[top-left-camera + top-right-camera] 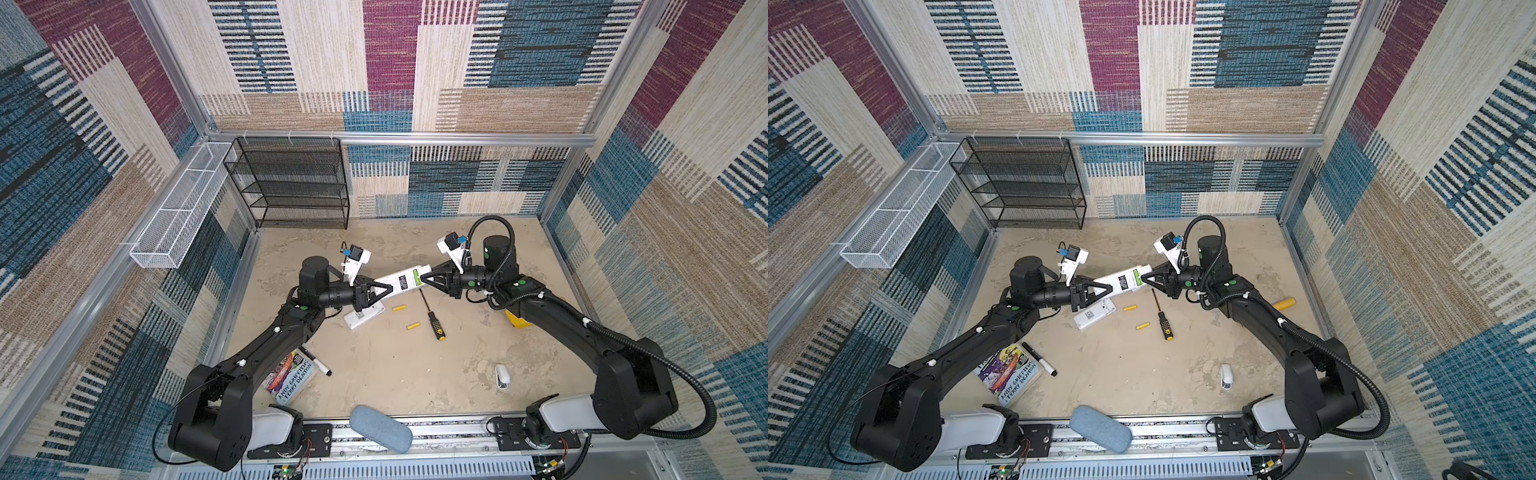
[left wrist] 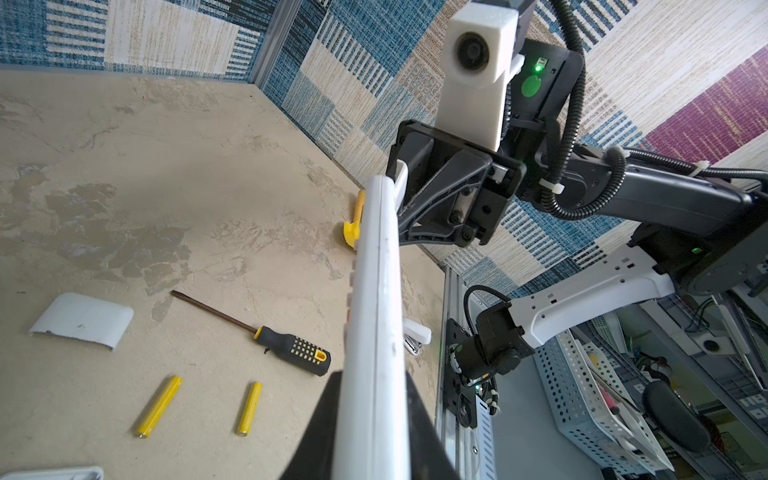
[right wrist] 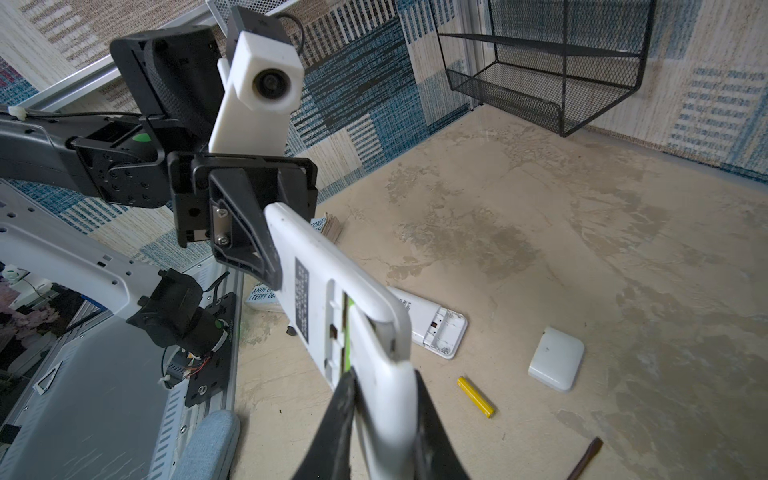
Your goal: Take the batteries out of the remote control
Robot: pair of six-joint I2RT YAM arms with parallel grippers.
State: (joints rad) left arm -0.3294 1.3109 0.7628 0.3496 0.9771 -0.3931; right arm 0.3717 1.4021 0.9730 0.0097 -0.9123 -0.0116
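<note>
A white remote control [image 1: 405, 283] [image 1: 1124, 283] hangs above the table between both grippers. My left gripper [image 1: 390, 289] [image 2: 372, 374] is shut on its one end. At the battery end my right gripper [image 1: 420, 279] [image 3: 384, 374] is shut on it, where the cover stands partly lifted. A yellow-green battery [image 3: 348, 332] shows in the gap. Two yellow batteries [image 1: 399, 308] [image 1: 413, 326] lie loose on the table below, seen also in the left wrist view as battery [image 2: 158, 405] and battery [image 2: 249, 408].
A second white remote [image 1: 365, 316] with an open compartment lies under the left gripper, and a loose white cover [image 3: 556, 363] lies nearby. A black-and-yellow screwdriver [image 1: 434, 322], a book [image 1: 291, 376], a marker [image 1: 318, 361], a small white object [image 1: 503, 376] and a black wire shelf [image 1: 291, 183] stand around.
</note>
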